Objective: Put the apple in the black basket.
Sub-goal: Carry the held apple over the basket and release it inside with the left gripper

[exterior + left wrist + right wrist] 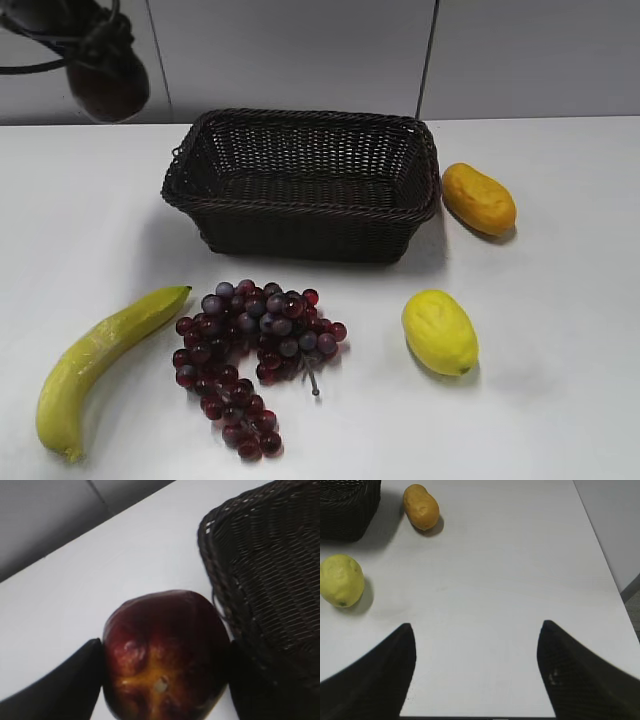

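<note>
The dark maroon-red apple (167,655) sits between the two black fingers of my left gripper (165,652), which is shut on it. In the exterior view the apple (108,92) hangs in the air at the upper left, left of the black basket (300,215). The basket is a dark woven wicker rectangle with a braided rim, and nothing shows inside it. Its rim shows at the right of the left wrist view (215,565), close beside the apple. My right gripper (475,630) is open over bare white table, far from the basket.
On the white table lie a yellow-green banana (95,365) at front left, a cluster of red-purple grapes (250,350) in front of the basket, a yellow lemon (440,332) at front right and an orange-yellow mango (479,198) right of the basket. A grey wall stands behind.
</note>
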`<state>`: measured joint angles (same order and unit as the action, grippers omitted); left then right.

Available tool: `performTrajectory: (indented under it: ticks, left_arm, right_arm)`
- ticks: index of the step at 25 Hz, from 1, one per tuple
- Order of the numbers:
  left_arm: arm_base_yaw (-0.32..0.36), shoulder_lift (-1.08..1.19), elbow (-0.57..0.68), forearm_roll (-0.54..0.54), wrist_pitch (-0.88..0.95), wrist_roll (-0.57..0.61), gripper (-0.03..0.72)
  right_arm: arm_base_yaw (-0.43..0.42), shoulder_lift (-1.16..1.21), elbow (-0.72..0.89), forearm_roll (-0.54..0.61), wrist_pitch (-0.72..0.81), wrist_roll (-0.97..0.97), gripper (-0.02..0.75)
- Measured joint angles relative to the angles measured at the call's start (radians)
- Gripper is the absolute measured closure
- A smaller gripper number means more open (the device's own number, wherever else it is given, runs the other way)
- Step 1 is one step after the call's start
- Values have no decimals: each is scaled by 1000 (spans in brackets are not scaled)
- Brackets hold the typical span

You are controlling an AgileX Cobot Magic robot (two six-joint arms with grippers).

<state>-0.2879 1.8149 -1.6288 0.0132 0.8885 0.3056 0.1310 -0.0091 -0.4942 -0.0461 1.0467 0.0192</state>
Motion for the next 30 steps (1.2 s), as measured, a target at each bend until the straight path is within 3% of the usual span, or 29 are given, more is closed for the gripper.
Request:
performTrajectory:
  ticks: [6,13,19,30]
  left_arm:
    - [-161,4,-39,-13,-50,20,142]
    - [-286,111,-132,-13,-64,22,143]
    - [-318,251,-240,-20,-34,22,143]
    - [-321,405,-251,-19,-146,22,143]
  right_arm:
    - [0,0,0,0,0,0,164]
    - [0,0,0,0,0,0,164]
    - [0,0,0,0,0,0,164]
    - [0,0,0,0,0,0,164]
